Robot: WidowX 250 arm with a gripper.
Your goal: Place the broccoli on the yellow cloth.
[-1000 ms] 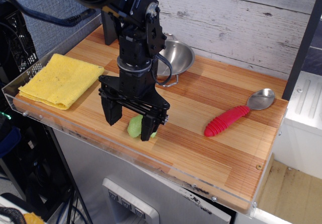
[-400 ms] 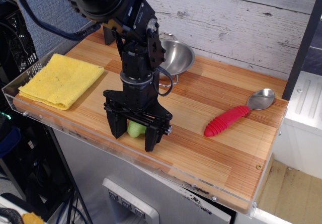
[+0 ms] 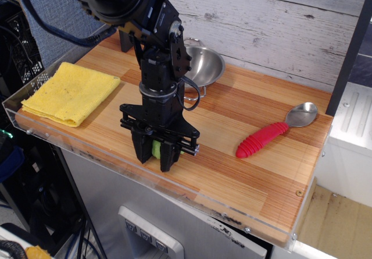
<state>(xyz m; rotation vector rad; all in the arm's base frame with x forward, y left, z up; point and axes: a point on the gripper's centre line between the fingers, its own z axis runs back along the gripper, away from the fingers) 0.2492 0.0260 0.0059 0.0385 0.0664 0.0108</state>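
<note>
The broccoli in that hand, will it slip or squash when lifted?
The broccoli looks matte and bumpy, so it is less likely to slip. It seems small and probably light. The hand has closed around it on both sides, so it likely holds.

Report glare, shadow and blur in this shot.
observation.image view: even, soft light; sharp focus across the tabletop. Bright reflections on the steel bowl and the spoon's metal head. The black claw is dark and low in detail, hiding most of the broccoli. Only a faint shadow lies beside the yellow cloth.
</note>
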